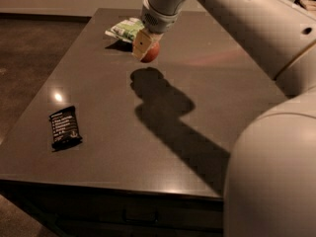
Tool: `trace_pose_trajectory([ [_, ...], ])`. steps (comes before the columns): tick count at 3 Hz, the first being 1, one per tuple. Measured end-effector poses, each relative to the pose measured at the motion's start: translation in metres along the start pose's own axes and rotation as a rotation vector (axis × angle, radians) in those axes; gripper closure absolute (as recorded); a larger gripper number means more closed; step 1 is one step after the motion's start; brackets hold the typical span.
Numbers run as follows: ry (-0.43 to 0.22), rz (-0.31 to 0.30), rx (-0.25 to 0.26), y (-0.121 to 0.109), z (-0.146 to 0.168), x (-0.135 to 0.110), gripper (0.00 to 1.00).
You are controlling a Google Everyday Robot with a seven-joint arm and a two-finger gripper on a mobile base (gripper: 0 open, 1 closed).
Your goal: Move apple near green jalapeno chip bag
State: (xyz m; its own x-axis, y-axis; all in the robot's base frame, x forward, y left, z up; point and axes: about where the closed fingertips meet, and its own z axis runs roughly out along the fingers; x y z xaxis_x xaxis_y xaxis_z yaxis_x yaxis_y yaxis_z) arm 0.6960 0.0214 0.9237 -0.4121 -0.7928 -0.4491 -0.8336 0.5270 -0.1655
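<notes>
**Apple (152,54) pinched above the desk, near the green jalapeno chip bag (125,28)**

Pinched between the fingers (141,42) of the gripper (146,50). Only the near tan finger on show, the far one hidden behind the fruit. Round and red-orange, peeking out to the right of and below that tan finger. Held clear of the desk (98,78), to judge by the dark shadow (148,79) lying apart from it, lower on the surface.

Just right of the chip bag's near corner and slightly closer to the camera. Near it, with no contact to be seen. Green and white, crinkled, lying towards the far edge of the desk, with a small shadow of its own at its near side.

Above the fingers, a grey ribbed wrist (160,6), angled down from the upper right. Beyond that, a thick pale arm (256,38), sweeping across the right side and filling the lower right corner. Long arm shadow stretched over the middle of the dark, glossy top.

At the near left, well apart from both fruit and bag, a flat black packet (64,127) with white text, lying face up.
</notes>
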Motion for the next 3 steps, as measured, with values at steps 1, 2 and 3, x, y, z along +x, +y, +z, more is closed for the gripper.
trace_pose_trajectory([
  [1, 0.02, 0.004, 0.066, -0.016, 0.014, -0.015, 1.0],
  [2, 0.04, 0.006, 0.082, -0.026, 0.031, -0.018, 1.0],
  [3, 0.065, 0.004, 0.078, -0.031, 0.052, -0.017, 1.0],
])
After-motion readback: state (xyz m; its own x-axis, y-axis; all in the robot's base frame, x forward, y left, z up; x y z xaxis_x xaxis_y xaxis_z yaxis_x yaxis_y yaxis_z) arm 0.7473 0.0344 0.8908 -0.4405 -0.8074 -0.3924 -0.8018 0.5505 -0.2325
